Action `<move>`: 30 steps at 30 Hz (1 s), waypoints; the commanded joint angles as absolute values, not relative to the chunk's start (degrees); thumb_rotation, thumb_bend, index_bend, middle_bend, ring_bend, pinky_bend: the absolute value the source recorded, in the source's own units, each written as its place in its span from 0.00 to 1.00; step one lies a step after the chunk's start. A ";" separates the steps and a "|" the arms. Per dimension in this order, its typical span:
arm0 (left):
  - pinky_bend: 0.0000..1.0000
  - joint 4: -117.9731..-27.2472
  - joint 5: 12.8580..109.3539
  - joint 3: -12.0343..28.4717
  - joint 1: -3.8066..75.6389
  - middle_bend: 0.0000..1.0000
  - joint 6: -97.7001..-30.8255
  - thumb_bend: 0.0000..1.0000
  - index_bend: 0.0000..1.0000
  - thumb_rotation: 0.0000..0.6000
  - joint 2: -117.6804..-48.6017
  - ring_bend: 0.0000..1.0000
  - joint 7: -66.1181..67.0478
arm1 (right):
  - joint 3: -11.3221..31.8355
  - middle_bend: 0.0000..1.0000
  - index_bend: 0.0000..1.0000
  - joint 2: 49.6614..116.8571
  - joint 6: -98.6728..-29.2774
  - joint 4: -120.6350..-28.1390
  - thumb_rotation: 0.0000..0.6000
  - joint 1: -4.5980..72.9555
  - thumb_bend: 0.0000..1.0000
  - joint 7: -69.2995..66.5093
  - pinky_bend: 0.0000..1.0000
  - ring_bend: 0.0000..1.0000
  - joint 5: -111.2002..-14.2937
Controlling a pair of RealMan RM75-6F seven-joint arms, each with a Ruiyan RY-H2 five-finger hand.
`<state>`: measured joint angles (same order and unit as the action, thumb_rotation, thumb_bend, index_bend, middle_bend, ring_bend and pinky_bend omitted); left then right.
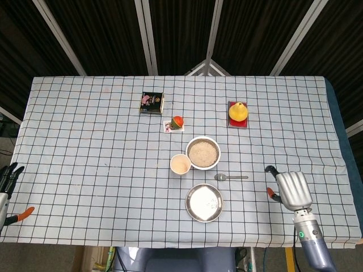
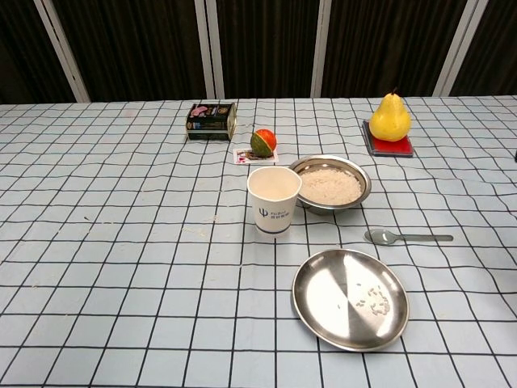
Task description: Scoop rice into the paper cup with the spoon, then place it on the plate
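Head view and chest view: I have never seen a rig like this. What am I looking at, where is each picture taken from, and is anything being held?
This is a two-armed robot with mechanical hands, working at a table with a checked cloth. The head view looks straight down from above; the chest view looks across the table from lower down.

In the middle stand a white paper cup, a steel bowl of rice, a round steel plate with a few stray grains, and a metal spoon lying flat on the cloth. Further back are a yellow pear on a red base, a small orange-and-green fruit on a card, and a dark printed box.

Only the head view shows the hands: the right hand near the spoon, the left hand at the table's edge. Neither holds anything.
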<state>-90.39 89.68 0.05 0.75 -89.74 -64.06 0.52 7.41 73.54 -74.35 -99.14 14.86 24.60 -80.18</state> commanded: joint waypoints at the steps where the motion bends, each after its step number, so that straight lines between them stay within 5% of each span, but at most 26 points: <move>1: 0.00 -90.44 89.70 0.01 0.83 0.00 -89.56 0.00 0.00 1.00 -64.24 0.00 0.78 | 9.72 0.96 0.44 76.99 -70.44 -99.14 1.00 18.34 0.29 29.09 1.00 1.00 -75.65; 17: 0.00 -90.90 89.98 -0.07 1.62 0.00 -88.27 0.00 0.00 1.00 -64.09 0.00 0.12 | 14.04 0.96 0.46 92.44 -65.41 -89.17 1.00 26.76 0.33 39.66 1.00 1.00 -58.94; 30: 0.00 -91.69 90.06 0.03 2.69 0.00 -86.77 0.00 0.00 1.00 -64.15 0.00 0.39 | 14.19 0.96 0.51 95.60 -65.46 -83.60 1.00 27.98 0.37 39.72 1.00 1.00 -54.34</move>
<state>-91.67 90.05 0.02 2.67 -86.78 -64.14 0.38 14.28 95.55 -65.43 -83.69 28.05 39.82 -54.45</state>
